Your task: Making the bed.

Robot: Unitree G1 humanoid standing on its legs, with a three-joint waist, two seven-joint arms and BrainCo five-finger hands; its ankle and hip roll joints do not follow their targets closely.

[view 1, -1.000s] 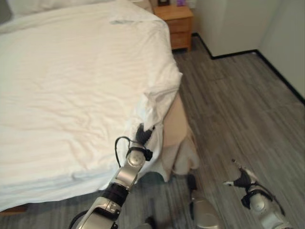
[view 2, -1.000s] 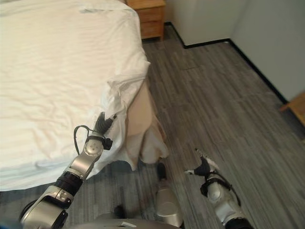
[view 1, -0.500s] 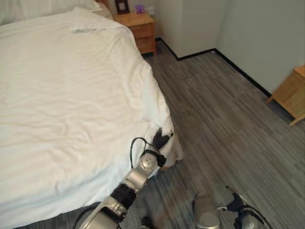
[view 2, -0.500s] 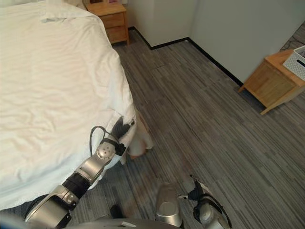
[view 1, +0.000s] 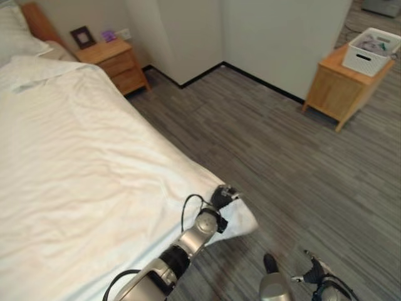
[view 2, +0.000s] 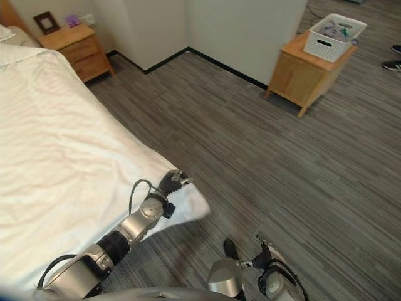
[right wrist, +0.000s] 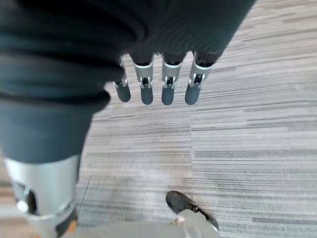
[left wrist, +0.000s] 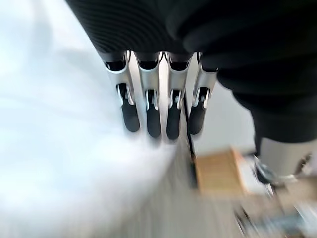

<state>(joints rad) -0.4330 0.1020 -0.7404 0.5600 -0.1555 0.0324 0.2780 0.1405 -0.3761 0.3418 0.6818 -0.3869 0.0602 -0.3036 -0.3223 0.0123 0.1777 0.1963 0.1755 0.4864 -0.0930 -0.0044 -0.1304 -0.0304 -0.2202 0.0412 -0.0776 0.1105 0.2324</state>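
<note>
A white duvet (view 1: 81,182) covers the bed, slightly wrinkled, with a pillow (view 1: 14,34) at the head end. My left hand (view 1: 221,197) is at the duvet's near corner (view 1: 245,221), which sticks out over the floor past the bed's edge. The hand is opening at that corner; in the left wrist view its fingers (left wrist: 151,116) lie over white cloth and the thumb is hidden. My right hand (view 1: 316,274) hangs low over the floor, apart from the bed, with its fingers (right wrist: 168,89) relaxed and nothing in them.
A wooden nightstand (view 1: 114,58) with a small picture frame stands beside the bed's head. A wooden cabinet (view 1: 338,91) carrying a white basket (view 1: 374,49) stands against the far wall. A person's shoe (view 2: 393,64) shows at the far right. Grey striped floor (view 1: 269,150) spreads between.
The camera has swung right, bringing the cabinet into view. My left hand has drawn the duvet corner out over the bed's end, hiding the beige side seen before. The right hand stays low.
</note>
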